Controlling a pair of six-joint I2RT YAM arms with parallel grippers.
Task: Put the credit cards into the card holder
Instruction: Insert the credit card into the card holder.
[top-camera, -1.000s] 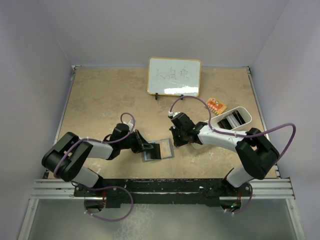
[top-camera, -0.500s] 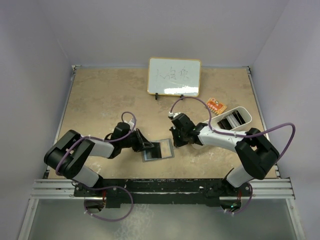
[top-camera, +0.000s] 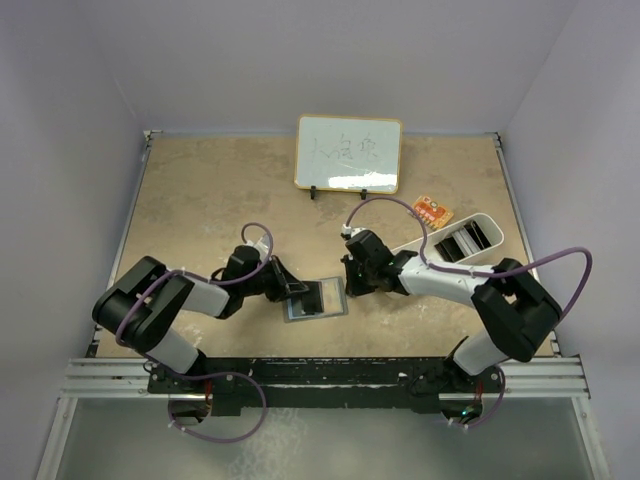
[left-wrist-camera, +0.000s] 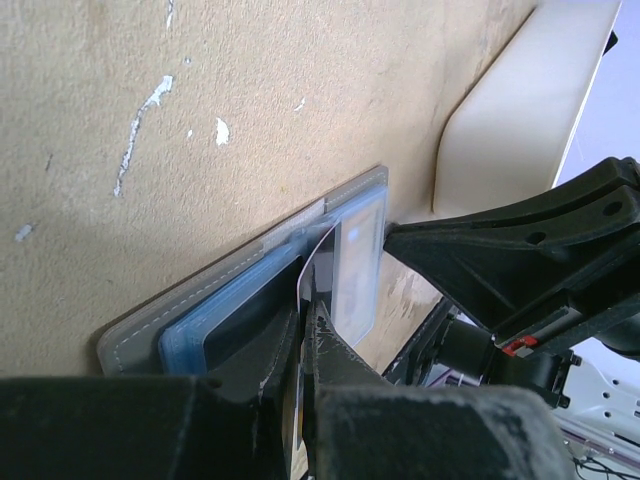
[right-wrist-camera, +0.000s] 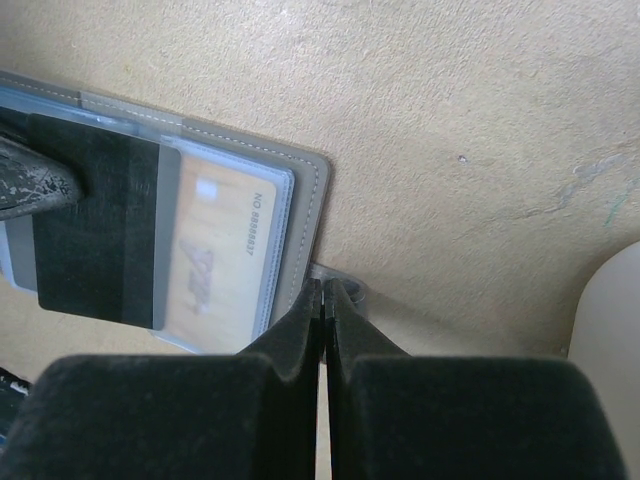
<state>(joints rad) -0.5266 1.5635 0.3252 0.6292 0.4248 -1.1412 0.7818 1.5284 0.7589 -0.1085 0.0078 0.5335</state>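
Observation:
The grey card holder (top-camera: 316, 299) lies open on the table between my two grippers. My left gripper (top-camera: 293, 293) is shut on the black card (left-wrist-camera: 360, 255), which lies partly inside the holder's (left-wrist-camera: 150, 325) clear sleeve. In the right wrist view this card (right-wrist-camera: 95, 235) shows its black face, with a left fingertip (right-wrist-camera: 30, 180) on it. The orange-gold card (right-wrist-camera: 215, 255) sits in the neighbouring sleeve. My right gripper (top-camera: 350, 283) is shut on the holder's small snap tab (right-wrist-camera: 350, 292) at its right edge, low on the table.
A whiteboard (top-camera: 348, 152) stands at the back. A white oblong tray (top-camera: 462, 238) lies behind the right arm, with a small orange packet (top-camera: 432, 211) behind it. The tray (left-wrist-camera: 520, 100) also shows in the left wrist view.
My left gripper has shifted slightly with the black card, at the holder. The right gripper stays pinched on the tab.

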